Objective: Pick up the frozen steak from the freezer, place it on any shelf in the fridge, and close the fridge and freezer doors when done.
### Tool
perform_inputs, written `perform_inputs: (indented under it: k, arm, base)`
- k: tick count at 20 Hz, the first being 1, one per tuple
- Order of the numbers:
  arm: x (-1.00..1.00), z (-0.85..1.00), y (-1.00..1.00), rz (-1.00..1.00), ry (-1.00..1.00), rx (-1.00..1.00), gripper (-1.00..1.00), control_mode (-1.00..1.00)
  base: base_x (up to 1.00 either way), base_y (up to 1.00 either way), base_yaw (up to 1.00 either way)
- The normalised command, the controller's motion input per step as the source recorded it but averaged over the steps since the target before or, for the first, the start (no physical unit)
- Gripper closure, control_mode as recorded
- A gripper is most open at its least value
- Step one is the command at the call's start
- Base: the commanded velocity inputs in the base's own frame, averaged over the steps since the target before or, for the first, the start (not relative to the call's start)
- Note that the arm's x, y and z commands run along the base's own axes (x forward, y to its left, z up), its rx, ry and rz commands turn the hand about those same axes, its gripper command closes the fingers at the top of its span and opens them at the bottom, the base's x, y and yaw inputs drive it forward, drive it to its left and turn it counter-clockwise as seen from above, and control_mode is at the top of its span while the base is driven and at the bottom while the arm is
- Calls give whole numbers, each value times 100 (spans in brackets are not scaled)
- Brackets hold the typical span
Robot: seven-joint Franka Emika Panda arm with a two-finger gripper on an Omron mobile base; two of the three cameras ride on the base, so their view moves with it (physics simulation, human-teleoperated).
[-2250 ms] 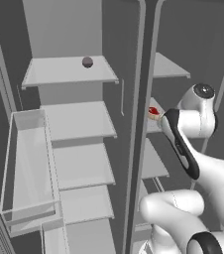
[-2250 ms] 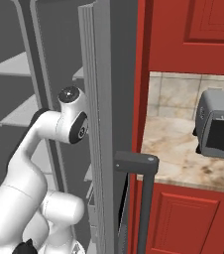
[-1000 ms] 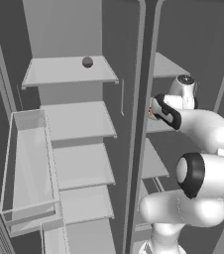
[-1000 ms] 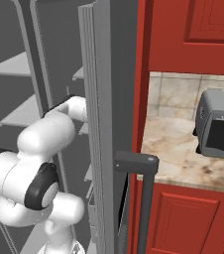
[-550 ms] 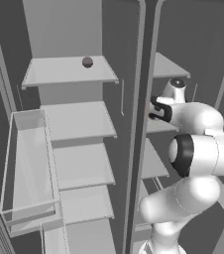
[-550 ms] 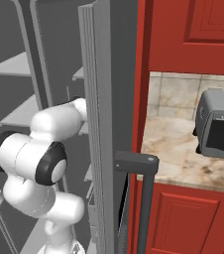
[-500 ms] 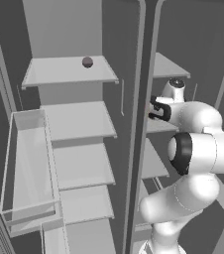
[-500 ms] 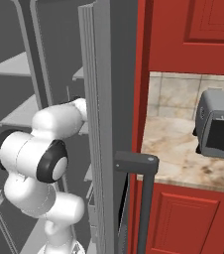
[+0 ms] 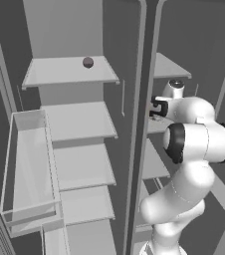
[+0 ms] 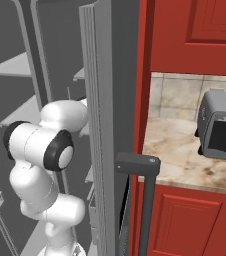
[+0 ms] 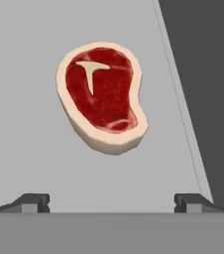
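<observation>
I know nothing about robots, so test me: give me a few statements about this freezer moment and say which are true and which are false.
1. The frozen steak lies flat on a pale freezer shelf. True.
2. The gripper is clamped on the steak. False: its fingertips stand wide apart, short of the steak.
3. A small dark ball sits on the top fridge shelf. True.
4. The fridge and freezer doors are shut. False: both compartments stand open.
5. A toaster oven stands on the counter. True.
</observation>
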Motion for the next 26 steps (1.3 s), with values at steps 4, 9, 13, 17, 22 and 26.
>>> perform_inputs:
  k: [4, 9, 13, 17, 22, 26]
  arm:
    - [31, -19, -10, 0, 0, 0, -100, -100]
    - [43, -27, -5, 0, 0, 0, -100, -100]
    - [39, -21, -17, 0, 0, 0, -100, -100]
    - [38, -22, -19, 0, 0, 0, -100, -100]
    - [19, -18, -25, 0, 0, 0, 100, -100]
    - [0, -2, -2, 2, 0, 0, 100, -100]
  base:
    - [0, 0, 0]
    - [0, 0, 0]
    - [0, 0, 0]
    - [0, 0, 0]
    - [0, 0, 0]
    - [0, 0, 0]
